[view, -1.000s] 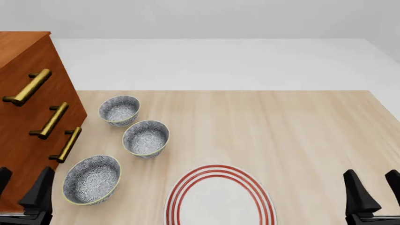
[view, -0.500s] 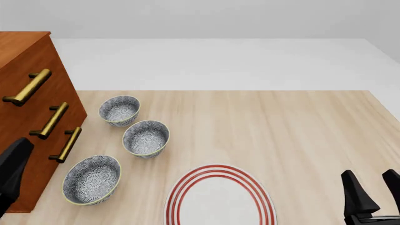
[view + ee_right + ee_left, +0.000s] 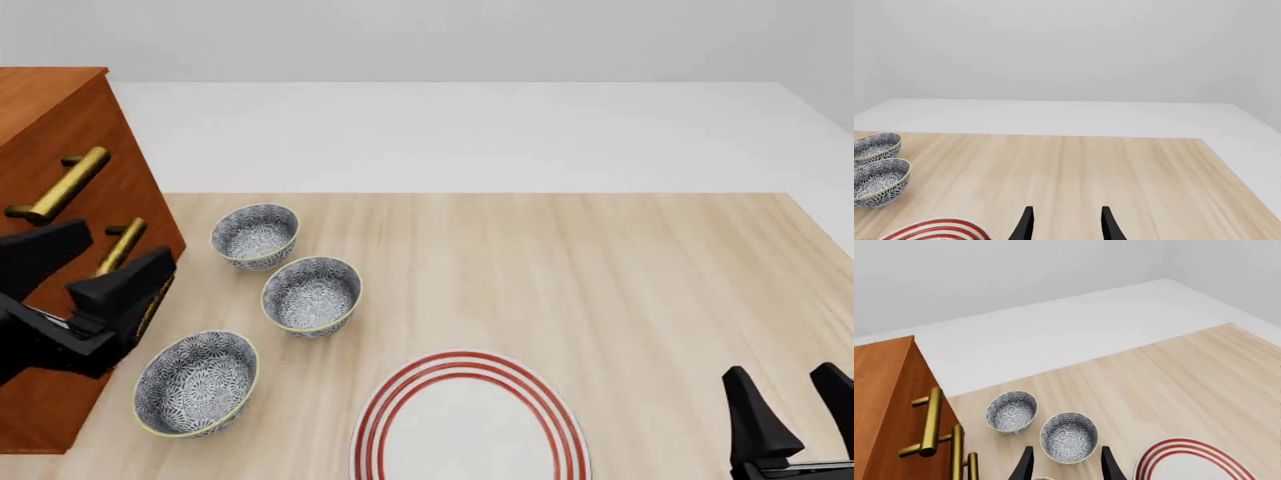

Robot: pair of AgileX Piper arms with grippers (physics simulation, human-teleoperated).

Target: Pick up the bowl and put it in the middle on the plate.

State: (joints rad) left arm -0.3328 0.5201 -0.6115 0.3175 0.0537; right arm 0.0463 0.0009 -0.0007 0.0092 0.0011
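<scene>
Three look-alike grey-and-white floral bowls stand at the table's left: a far bowl (image 3: 255, 235), a middle bowl (image 3: 311, 295) and a near bowl (image 3: 196, 383). Nothing marks one apart. The white plate (image 3: 400, 392) with red rings lies at the front centre with nothing on it. My left gripper (image 3: 127, 245) hovers open and holding nothing in front of the drawers, left of the bowls. In the left wrist view the left gripper (image 3: 1067, 449) frames the middle bowl (image 3: 1069, 436), beside the far bowl (image 3: 1012, 412) and the plate (image 3: 1167, 449). My right gripper (image 3: 783, 375) stands open at the front right.
A wooden drawer cabinet (image 3: 67, 130) with brass handles (image 3: 60, 185) stands along the table's left edge, close to the bowls. The right wrist view has the right gripper (image 3: 1067, 210), two bowls (image 3: 877, 181) and the plate's rim (image 3: 937, 227). Beyond the table (image 3: 601, 260) lies white floor.
My left gripper has risen from the bottom left corner and moved forward, now level with the drawer handles. The right gripper has sunk very slightly. Bowls and plate have not moved.
</scene>
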